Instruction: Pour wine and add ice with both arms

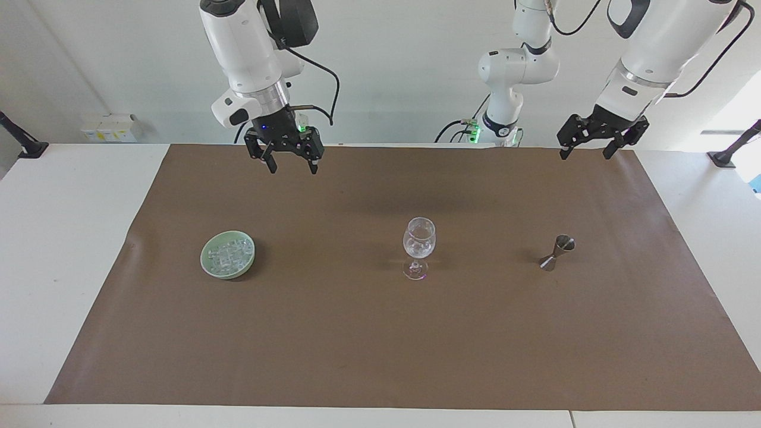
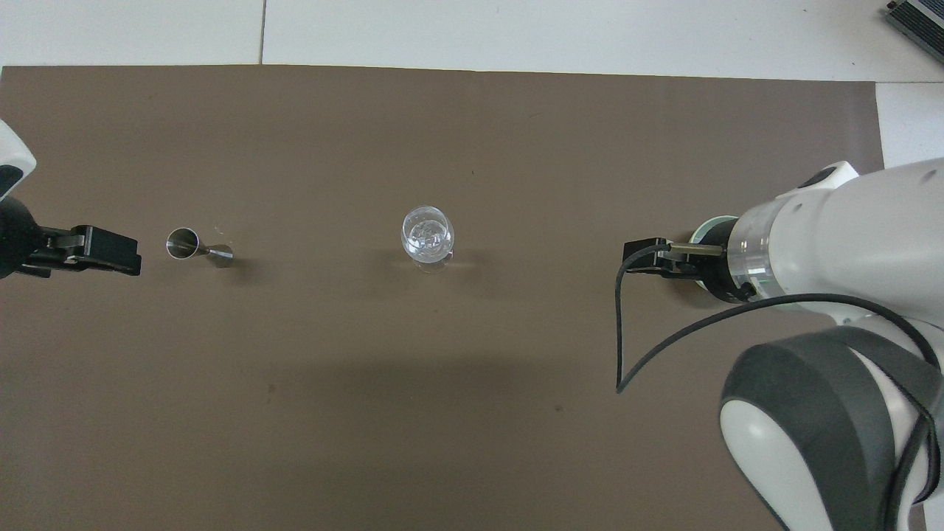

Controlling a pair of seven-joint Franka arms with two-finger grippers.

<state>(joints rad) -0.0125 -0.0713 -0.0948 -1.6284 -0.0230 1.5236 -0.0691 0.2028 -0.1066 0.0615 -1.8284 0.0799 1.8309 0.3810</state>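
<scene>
A clear wine glass (image 1: pixel 419 246) stands upright mid-mat with glassy pieces in its bowl; it also shows in the overhead view (image 2: pixel 428 236). The ice (image 1: pixel 228 254) is heaped in a green bowl (image 1: pixel 206 263) toward the right arm's end. My right gripper (image 1: pixel 292 168) is open and empty, raised in the air, and in the overhead view the right arm (image 2: pixel 833 243) covers most of the bowl (image 2: pixel 712 223). A steel jigger (image 1: pixel 557 252) stands toward the left arm's end, also seen from overhead (image 2: pixel 184 243). My left gripper (image 1: pixel 584 154) (image 2: pixel 103 249) is open and empty, raised beside the jigger.
A brown mat (image 1: pixel 380 345) covers most of the white table (image 1: pixel 59 238). A black cable (image 2: pixel 627 324) hangs from the right wrist. Clamps sit at the table's ends (image 1: pixel 24 145).
</scene>
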